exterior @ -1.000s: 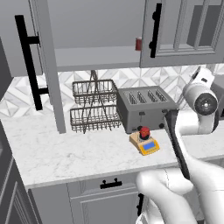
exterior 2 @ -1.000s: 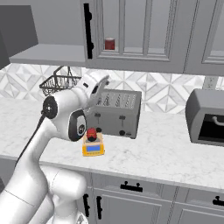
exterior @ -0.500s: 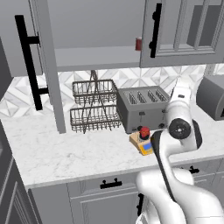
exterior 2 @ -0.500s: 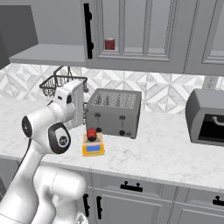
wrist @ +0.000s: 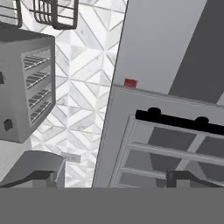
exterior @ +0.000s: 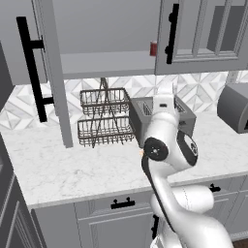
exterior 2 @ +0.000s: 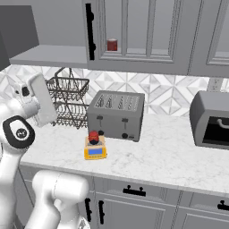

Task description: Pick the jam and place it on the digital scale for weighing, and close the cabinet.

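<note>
The small red-lidded jam jar sat on the flat yellow-orange digital scale, which lay on the white marble counter near its front edge, just before the grey four-slot toaster. The large grey wall cabinet stood open, its panelled door swung out at the left. In the hand view the gripper's dark fingertips stood wide apart, holding nothing, facing the cabinet.
</note>
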